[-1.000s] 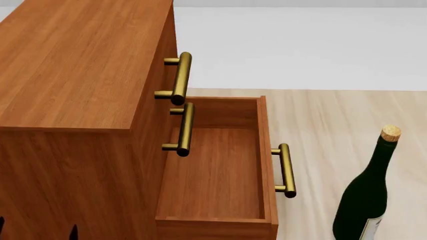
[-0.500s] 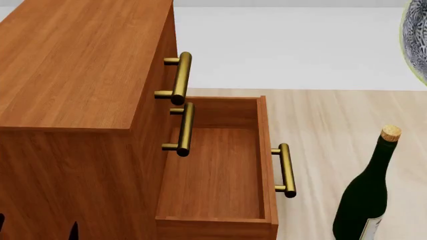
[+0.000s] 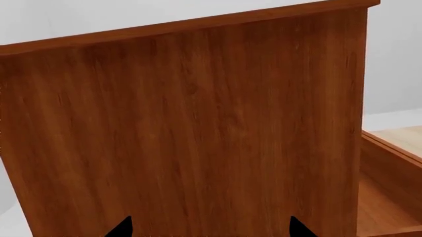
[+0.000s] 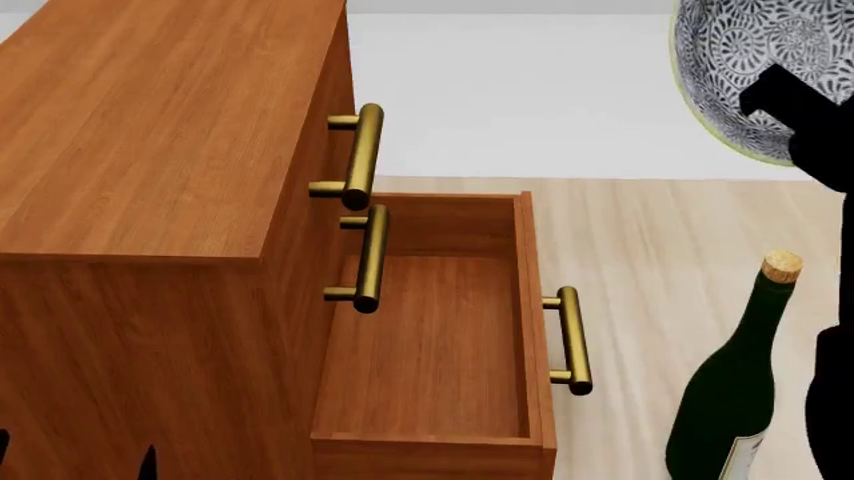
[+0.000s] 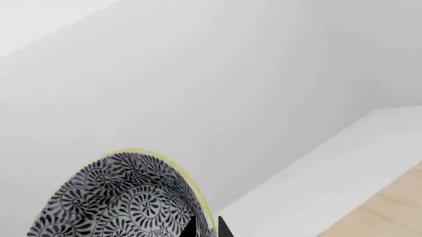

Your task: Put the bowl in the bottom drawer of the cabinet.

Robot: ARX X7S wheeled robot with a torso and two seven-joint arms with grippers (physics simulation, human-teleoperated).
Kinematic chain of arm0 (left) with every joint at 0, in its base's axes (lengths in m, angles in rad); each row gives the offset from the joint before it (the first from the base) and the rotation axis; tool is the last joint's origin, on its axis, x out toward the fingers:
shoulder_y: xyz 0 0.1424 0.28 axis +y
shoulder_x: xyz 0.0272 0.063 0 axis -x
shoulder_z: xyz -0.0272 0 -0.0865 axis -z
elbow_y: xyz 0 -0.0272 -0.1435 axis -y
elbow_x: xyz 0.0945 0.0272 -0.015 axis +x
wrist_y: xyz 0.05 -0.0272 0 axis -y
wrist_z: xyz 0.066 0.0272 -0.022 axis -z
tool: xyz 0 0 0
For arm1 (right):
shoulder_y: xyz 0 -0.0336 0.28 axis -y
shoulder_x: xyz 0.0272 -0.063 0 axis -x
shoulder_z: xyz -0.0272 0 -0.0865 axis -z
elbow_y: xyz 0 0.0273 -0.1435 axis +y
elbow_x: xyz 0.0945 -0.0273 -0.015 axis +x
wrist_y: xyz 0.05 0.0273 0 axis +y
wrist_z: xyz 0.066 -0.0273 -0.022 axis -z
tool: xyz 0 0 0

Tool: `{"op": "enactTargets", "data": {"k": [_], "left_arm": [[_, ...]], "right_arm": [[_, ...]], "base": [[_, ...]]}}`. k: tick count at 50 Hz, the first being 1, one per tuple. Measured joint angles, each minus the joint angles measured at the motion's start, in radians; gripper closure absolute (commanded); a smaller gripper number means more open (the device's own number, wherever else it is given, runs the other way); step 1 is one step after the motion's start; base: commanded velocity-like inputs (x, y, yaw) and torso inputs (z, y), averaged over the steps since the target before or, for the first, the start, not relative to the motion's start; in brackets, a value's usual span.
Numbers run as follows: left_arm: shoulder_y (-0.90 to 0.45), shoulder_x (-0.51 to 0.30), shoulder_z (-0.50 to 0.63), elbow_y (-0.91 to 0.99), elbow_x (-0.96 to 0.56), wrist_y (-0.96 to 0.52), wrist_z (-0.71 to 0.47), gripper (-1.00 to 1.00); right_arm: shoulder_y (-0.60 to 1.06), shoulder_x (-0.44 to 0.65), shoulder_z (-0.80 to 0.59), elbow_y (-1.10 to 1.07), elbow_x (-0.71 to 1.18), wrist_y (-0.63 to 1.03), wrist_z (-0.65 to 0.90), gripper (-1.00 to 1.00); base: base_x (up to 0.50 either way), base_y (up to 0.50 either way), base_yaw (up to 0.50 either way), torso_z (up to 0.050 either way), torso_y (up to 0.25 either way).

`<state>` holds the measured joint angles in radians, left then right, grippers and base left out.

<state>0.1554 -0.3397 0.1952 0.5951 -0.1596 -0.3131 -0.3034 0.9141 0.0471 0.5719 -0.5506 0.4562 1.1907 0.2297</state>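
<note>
The blue-and-white patterned bowl (image 4: 738, 60) hangs high at the head view's upper right, tilted, above and to the right of the cabinet (image 4: 160, 150). My right gripper (image 4: 781, 100) is shut on the bowl's rim; in the right wrist view the bowl (image 5: 118, 197) has its pale rim pinched between the two fingertips (image 5: 191, 228). The bottom drawer (image 4: 427, 340) stands pulled out, its wooden inside bare, brass handle (image 4: 571, 340) on its front. My left gripper (image 3: 211, 229) is open, low beside the cabinet's side wall (image 3: 197, 123), holding nothing.
A dark green wine bottle (image 4: 734, 390) with a cork stands on the pale wood floor to the right of the open drawer. Two upper drawer fronts, each with a brass handle (image 4: 360, 155), are closed. A white wall lies behind.
The bowl, with my right gripper on it, has come into the head view from the upper right and moved left. The left arm, cabinet and bottle have not moved.
</note>
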Motion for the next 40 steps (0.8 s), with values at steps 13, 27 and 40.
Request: {"op": "enactTargets", "data": {"k": [13, 27, 40], "left_arm": [[0.002, -0.004, 0.0, -0.004, -0.004, 0.006, -0.004, -1.0], [0.006, -0.008, -0.001, -0.01, -0.009, 0.015, -0.008, -1.0], [0.01, -0.013, -0.005, -0.013, -0.014, 0.023, -0.012, -1.0]], "right_arm": [[-0.043, -0.021, -0.112, 0.138, 0.052, -0.1, 0.037, 1.0], [-0.081, -0.021, -0.225, 0.29, 0.084, -0.21, 0.066, 1.0], [-0.102, -0.023, -0.329, 0.438, 0.087, -0.312, 0.101, 1.0]], "base": [[0.0, 0.0, 0.0, 0.0, 0.0], [0.0, 0.0, 0.0, 0.0, 0.0], [0.0, 0.0, 0.0, 0.0, 0.001]]}}
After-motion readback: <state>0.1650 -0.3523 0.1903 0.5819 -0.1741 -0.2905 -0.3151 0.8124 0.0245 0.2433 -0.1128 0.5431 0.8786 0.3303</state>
